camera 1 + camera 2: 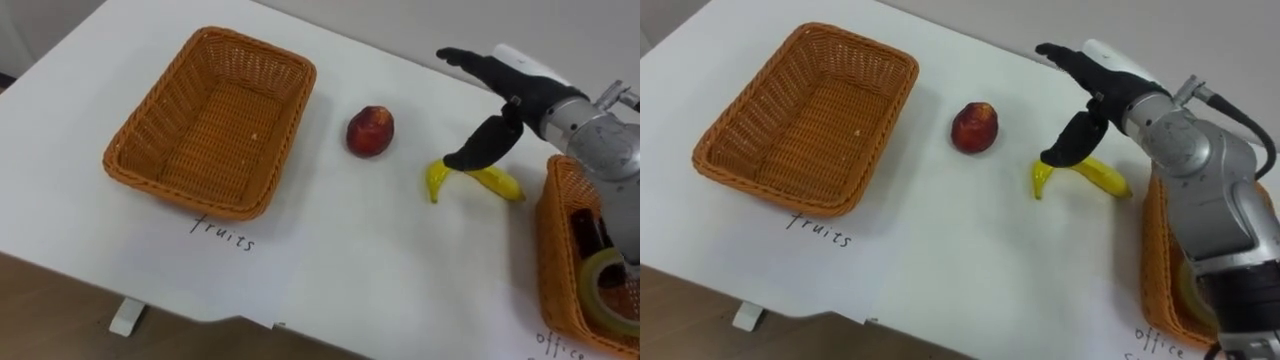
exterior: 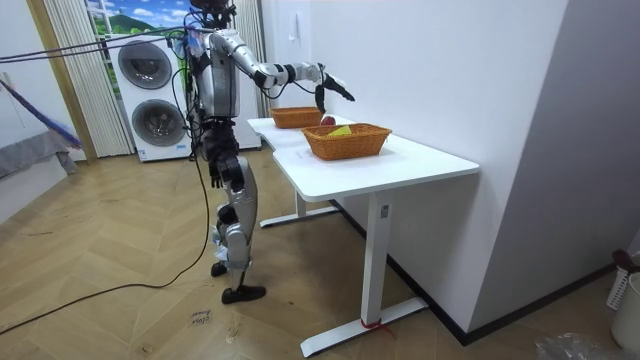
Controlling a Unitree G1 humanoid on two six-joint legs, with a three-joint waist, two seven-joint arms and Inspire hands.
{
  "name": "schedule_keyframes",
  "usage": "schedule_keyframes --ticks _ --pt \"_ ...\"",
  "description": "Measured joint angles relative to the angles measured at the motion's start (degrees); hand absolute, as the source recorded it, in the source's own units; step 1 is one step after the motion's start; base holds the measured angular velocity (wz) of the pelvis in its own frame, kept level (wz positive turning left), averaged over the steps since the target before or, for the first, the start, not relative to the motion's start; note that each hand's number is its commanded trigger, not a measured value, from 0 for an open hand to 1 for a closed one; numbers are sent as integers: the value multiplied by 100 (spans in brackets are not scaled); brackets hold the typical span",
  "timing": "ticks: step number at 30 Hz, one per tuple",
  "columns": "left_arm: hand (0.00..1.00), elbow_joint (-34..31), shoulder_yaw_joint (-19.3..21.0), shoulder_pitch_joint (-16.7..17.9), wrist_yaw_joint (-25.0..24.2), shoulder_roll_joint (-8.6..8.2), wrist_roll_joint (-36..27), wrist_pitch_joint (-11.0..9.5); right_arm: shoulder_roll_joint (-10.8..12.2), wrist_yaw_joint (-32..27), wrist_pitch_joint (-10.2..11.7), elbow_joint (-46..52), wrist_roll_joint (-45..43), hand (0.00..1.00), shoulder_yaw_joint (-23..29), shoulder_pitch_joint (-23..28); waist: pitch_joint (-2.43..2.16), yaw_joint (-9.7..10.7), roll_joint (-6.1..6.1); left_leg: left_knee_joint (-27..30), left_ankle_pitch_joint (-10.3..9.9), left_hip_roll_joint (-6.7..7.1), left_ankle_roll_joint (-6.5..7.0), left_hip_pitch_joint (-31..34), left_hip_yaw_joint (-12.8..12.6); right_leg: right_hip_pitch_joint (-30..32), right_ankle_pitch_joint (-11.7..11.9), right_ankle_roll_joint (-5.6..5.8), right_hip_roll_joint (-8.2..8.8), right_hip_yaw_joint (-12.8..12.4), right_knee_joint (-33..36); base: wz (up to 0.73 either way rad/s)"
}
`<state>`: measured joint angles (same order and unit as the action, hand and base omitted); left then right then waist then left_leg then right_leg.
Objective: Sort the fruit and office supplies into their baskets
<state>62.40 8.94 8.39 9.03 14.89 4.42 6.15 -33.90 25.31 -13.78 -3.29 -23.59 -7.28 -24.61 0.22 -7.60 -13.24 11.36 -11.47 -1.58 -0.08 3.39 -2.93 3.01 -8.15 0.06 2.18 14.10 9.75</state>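
Left eye view: curved yellow banana (image 1: 497, 182) on table (image 1: 330, 235); right robot hand (image 1: 516, 94) wide, just above

Fruit basket (image 1: 215, 125) left on table (image 1: 330, 230), apple (image 1: 370, 131) right of it, banana (image 1: 478, 180) further right, office basket (image 1: 553, 235) rightmost

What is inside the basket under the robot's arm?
A roll of tape and a dark object lie in the basket; the robot's arm and the picture edge hide the rest.
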Motion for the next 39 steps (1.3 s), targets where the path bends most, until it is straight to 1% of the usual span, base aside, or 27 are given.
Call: schedule_keyframes --ticks 3,5,6,10,14,18,20,21,27,34,39 --pt "0 -18 -2 -1 20 35 8 -26 -20 17 0 -33 -231 0 -17 -1 5 -14 -58 -3 0 -9 0 -18 -21 -8 1 -2 -14 -22 -10 -4" --pt "0 -9 -8 -2 31 35 8 -28 -20 62 -4 -89 -488 0 -53 1 20 -22 -56 -2 0 -10 0 -20 -23 -10 3 -5 -15 -23 -10 0" --pt "0 -3 -8 -2 32 35 9 -28 -20 97 -6 -99 -651 0 -56 2 39 -35 -41 -2 0 -10 0 -18 -23 -8 8 -6 -16 -24 -13 0" --pt "0 38 -7 -1 50 40 10 -21 -19 109 -10 -190 -887 0 -56 57 52 -80 -25 -2 -1 -11 -1 -12 -21 -6 13 -7 -16 -14 -15 0" --pt "0 63 -8 4 51 39 9 1 -19 118 -12 -256 -1065 0 -58 66 87 -85 22 -10 -2 -14 -1 -3 -17 3 16 -9 -20 -13 -11 0" --pt "0 30 -28 -2 48 39 -12 8 -18 209 -10 -436 -1051 0 -64 93 99 -91 43 -9 -3 -19 -2 7 -6 13 18 -11 -26 -14 -11 0" --pt "0 -11 -29 1 50 39 -25 8 -17 242 -30 -558 -1052 0 -65 94 97 -93 46 -9 -3 -18 -2 27 -5 34 18 -11 -26 -12 -11 0" --pt "0 -31 -30 2 52 39 -28 9 -17 251 -77 -583 -1052 0 -65 94 93 -93 54 -8 -3 -18 -2 45 -5 54 18 -11 -25 -14 -11 0" --pt "0 -60 -34 -2 71 39 -25 9 -15 256 -81 -669 -1052 0 -66 94 60 -96 97 4 -1 -17 -2 93 1 108 18 -11 -25 -35 -11 0" --pt "0 -55 -80 -7 156 39 -23 8 -15 252 -123 -704 -1078 0 -80 94 54 -101 96 3 0 -19 -2 85 -3 106 18 -11 -26 -46 -14 0" --pt "0 -60 -120 -12 235 39 -39 4 -15 95 -124 -704 -1101 0 -373 94 53 -106 97 3 1 -22 -3 69 -20 96 20 -15 -25 -54 -9 0"
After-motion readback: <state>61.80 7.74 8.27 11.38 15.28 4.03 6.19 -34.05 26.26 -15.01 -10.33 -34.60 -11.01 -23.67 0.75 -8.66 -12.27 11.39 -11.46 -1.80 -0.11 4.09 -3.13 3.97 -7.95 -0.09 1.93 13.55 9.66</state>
